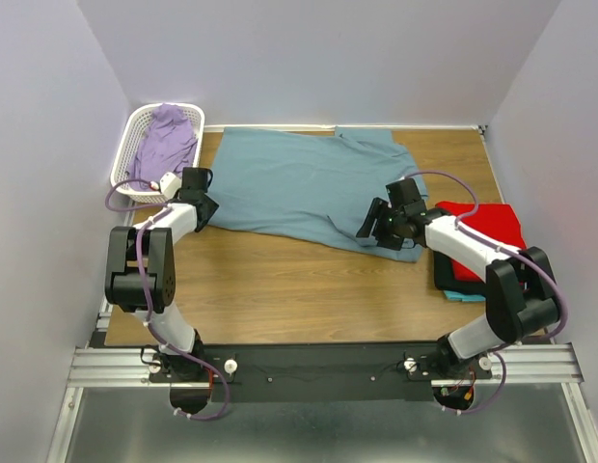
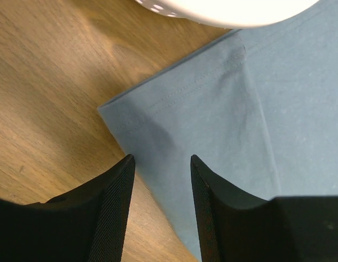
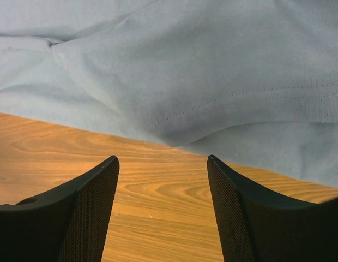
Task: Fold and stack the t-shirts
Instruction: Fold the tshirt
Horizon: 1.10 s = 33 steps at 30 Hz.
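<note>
The blue-grey t-shirt lies spread across the back of the table. My left gripper is part shut over its near left corner; the cloth edge runs between the jaws. My right gripper is open over bare wood just short of the shirt's near right hem. A folded red t-shirt lies on something dark at the right, on a turquoise one. Pocket and neck label do not show.
A white lattice basket with a lavender cloth stands at the back left; its rim shows in the left wrist view. Walls close in on three sides. Bare wood lies in front of the shirt.
</note>
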Tool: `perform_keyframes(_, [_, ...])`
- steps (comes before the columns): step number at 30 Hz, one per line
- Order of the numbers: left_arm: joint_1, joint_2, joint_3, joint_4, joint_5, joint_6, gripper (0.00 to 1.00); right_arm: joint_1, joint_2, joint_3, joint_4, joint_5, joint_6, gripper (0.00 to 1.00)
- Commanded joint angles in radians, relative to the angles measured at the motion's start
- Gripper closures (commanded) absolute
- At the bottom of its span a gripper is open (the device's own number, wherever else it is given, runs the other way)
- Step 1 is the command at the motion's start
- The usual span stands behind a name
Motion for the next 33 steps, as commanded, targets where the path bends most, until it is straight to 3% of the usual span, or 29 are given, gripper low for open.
perform_keyframes(1, [0.01,0.023,-0.004,0.019,-0.063,-0.023,0.47,0.006,0.024,-0.012,0.029,0.022,0.025,0.27])
perform_keyframes(13, [0.032,0.037,-0.016,0.046,-0.015,-0.008,0.47,0.011,0.142,0.034,0.089,0.014,0.045,0.3])
perform_keyframes(20, [0.059,0.034,-0.02,0.057,0.003,0.003,0.47,0.011,0.167,0.088,0.089,0.045,0.048,0.68])
perform_keyframes(24, [0.059,0.034,-0.018,0.057,0.008,0.008,0.48,0.011,0.185,0.114,0.087,0.056,0.041,0.81])
perform_keyframes(33, [0.059,0.034,-0.023,0.066,0.048,0.008,0.48,0.011,0.297,0.259,0.083,0.132,-0.025,0.9])
